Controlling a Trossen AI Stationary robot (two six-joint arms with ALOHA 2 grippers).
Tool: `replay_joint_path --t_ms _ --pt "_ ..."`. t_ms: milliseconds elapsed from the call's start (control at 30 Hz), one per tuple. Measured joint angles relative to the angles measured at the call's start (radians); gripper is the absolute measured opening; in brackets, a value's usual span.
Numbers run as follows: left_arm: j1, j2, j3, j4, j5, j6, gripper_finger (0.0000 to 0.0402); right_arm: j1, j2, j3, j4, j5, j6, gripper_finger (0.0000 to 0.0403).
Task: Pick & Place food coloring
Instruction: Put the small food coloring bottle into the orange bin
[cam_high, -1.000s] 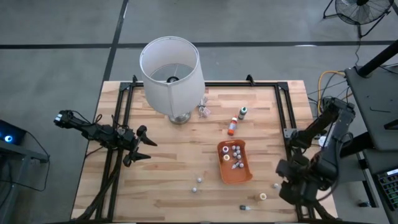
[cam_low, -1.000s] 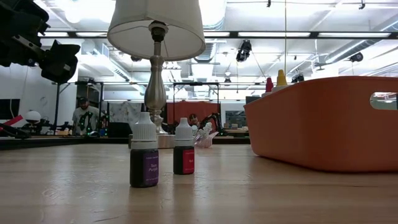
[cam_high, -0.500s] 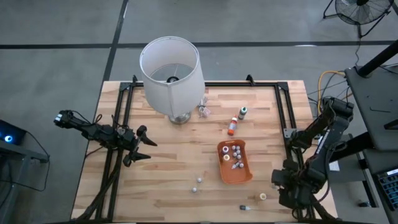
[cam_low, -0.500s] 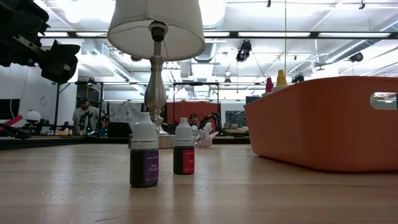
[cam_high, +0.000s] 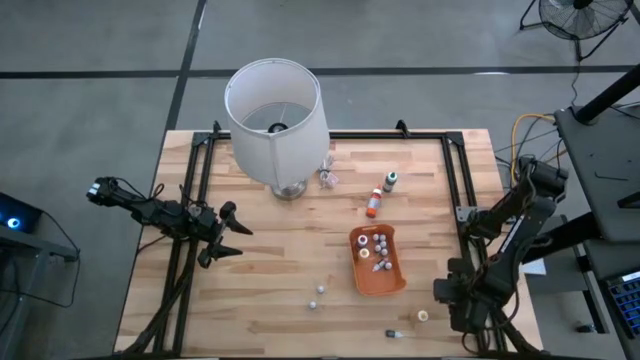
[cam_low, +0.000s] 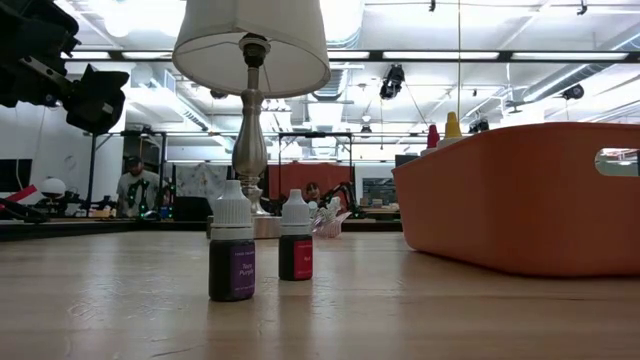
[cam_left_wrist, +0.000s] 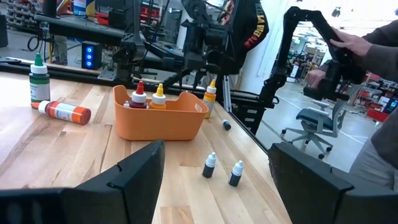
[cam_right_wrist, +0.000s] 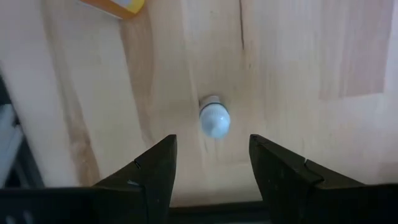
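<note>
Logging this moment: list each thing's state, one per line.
Left end effector: open, empty, above the table's left side.
Right end effector: open, over a white-capped bottle.
Tray: upright, holds bottles.
Orange bottle: lying down.
Green bottle: upright.
Lamp: upright.

We see the orange oblong plastic tray (cam_high: 378, 262) right of centre on the wooden tabletop (cam_high: 280, 290), tiny food coloring bottles (cam_high: 378, 246) in it, the white-shaded table lamp (cam_high: 275, 112) far left of it.
</note>
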Motion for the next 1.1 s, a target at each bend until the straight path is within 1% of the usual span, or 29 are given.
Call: replay_joint_path --t_ms 233,400,633,800,1100 --pt "0.0 0.0 0.0 0.0 0.0 0.0 0.0259 -0.004 0.05 0.0 0.012 0.002 -0.054 0.0192" --pt "0.0 0.0 0.0 0.0 0.0 0.0 0.0259 -0.019 0.076 0.0 0.056 0.013 -0.088 0.0192" --pt "0.0 0.0 0.0 0.0 0.0 0.0 0.0258 -0.027 0.095 -0.001 0.064 0.01 -0.09 0.0184" --pt "0.0 0.0 0.0 0.0 0.0 0.0 0.0258 -0.027 0.095 -0.001 0.064 0.009 -0.084 0.0161" --pt "0.0 0.0 0.0 0.0 0.0 0.0 0.0259 -0.027 0.094 -0.001 0.064 0.009 -0.087 0.0097"
